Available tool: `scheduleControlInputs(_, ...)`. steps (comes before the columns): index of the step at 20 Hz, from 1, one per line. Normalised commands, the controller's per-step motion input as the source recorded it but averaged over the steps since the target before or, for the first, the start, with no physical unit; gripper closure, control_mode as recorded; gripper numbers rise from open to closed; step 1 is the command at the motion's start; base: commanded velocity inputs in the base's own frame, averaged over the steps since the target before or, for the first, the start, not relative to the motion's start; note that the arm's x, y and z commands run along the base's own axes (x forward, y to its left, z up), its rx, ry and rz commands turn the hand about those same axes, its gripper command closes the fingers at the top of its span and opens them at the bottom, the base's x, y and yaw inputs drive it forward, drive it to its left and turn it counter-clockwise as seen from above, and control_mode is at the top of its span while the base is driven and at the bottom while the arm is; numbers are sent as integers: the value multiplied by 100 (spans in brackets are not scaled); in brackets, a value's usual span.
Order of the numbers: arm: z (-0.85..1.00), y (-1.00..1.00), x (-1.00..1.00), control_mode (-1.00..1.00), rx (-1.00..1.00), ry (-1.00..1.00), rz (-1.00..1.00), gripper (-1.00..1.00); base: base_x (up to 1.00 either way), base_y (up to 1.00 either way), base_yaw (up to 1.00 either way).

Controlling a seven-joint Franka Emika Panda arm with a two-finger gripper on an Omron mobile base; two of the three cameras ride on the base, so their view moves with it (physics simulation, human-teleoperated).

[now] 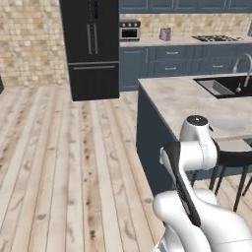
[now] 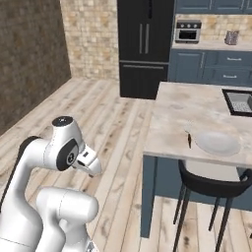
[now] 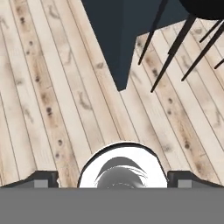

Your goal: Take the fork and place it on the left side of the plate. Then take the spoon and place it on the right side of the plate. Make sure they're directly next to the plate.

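- Left base view: arm (image 1: 189, 157) folded low beside the island (image 1: 197, 103); plate (image 1: 227, 121) faint on the countertop.
- Right base view: plate (image 2: 217, 142) near the island's front edge, fork (image 2: 189, 139) just left of it; spoon too unclear to place.
- Hand view: gripper (image 3: 112, 178) spread wide, empty, over wooden floor (image 3: 52, 87) beside stool legs (image 3: 175, 48).

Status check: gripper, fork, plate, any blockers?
Gripper open, empty, aimed at floor. Fork already left of plate on island. Stool stands under that edge.

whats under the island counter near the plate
A dark stool is tucked under the counter's edge below the plate, its thin legs on the wood floor. The seat top is partly hidden by the overhang.
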Motion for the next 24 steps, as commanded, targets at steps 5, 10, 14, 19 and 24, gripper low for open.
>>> scheduleControlInputs(5, 0, 0, 0, 100, 0, 0, 0, -100, 53, 63, 0)
scheduleControlInputs(10, 0, 0, 0, 100, 0, 0, 0, -100, 100, 29, 0)
scheduleControlInputs(14, 0, 0, 0, 100, 0, 0, 0, -100, 100, 22, 0)
scheduleControlInputs(19, 0, 0, 0, 100, 0, 0, 0, -100, 100, 23, 0)
scheduleControlInputs(24, 0, 0, 0, 100, 0, 0, 0, -100, 100, 26, 0)
